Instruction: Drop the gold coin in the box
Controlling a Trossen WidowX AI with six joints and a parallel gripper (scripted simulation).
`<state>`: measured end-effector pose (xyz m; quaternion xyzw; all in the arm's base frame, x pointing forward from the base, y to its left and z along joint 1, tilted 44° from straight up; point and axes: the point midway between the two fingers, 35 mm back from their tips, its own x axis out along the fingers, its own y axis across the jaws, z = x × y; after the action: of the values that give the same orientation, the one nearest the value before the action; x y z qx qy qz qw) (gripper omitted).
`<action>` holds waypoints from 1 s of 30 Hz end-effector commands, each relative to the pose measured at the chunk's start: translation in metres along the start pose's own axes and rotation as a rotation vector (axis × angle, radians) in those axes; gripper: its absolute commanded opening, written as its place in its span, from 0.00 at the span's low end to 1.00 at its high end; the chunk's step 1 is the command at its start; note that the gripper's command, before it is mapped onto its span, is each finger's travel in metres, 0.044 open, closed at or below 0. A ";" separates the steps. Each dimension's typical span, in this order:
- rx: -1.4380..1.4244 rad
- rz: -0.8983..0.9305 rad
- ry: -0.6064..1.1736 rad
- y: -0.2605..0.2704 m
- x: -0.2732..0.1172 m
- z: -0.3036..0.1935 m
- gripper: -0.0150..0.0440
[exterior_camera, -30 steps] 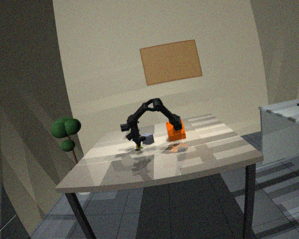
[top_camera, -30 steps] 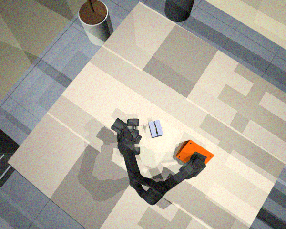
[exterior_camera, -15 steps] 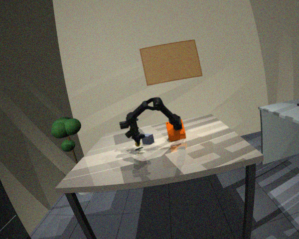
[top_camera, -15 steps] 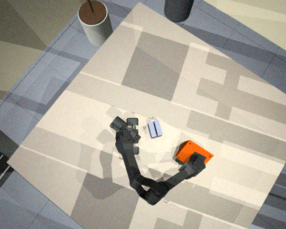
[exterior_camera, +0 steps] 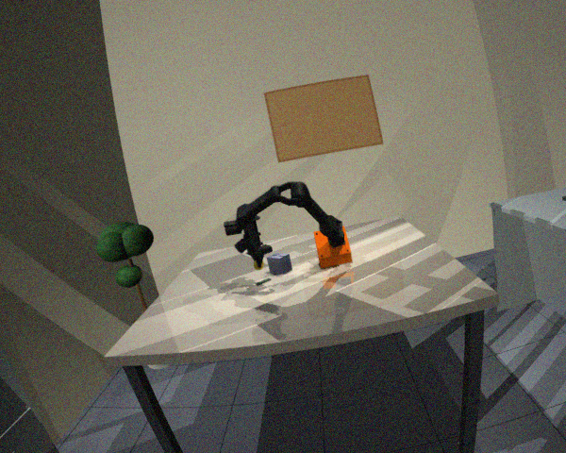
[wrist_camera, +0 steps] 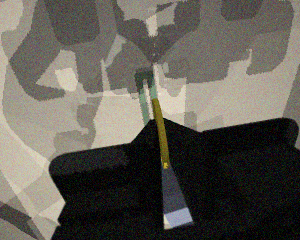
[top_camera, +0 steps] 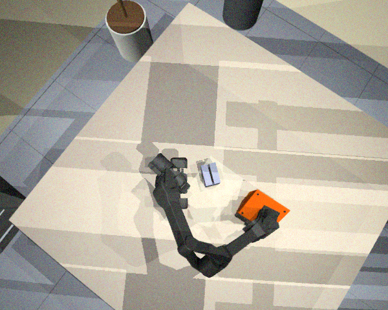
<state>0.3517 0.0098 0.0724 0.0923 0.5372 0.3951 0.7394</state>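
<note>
My gripper (exterior_camera: 258, 260) (wrist_camera: 157, 124) is shut on the gold coin (exterior_camera: 258, 266) (wrist_camera: 160, 122). The coin is held edge-on, its lower part showing below the fingertips. The dark-green holder (exterior_camera: 262, 281) (wrist_camera: 143, 106) lies on the table; the coin is up above it and clear of it. In the top view the arm hides the coin. The closed grey box (top_camera: 215, 170) (exterior_camera: 279, 264) stands close to the right of the gripper, its narrow dark slot showing in the lid from above. Part of the box shows between the finger bodies in the wrist view (wrist_camera: 178, 218).
The arm's orange base block (top_camera: 267, 204) (exterior_camera: 333, 253) stands to the right of the box. The table (top_camera: 184, 43) (exterior_camera: 175, 331) carries strong shadows and bright patches. A white planter (top_camera: 134, 43) stands off the table's edge.
</note>
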 end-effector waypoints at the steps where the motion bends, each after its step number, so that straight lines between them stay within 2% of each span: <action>1: -0.007 -0.005 -0.001 0.000 -0.013 0.000 0.25; 14: 0.015 -0.003 -0.002 0.002 -0.037 -0.001 0.25; 30: 0.550 -0.003 -0.003 0.000 -0.037 0.003 0.25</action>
<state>0.3485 -0.0141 0.1001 0.2502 0.6082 0.2700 0.7033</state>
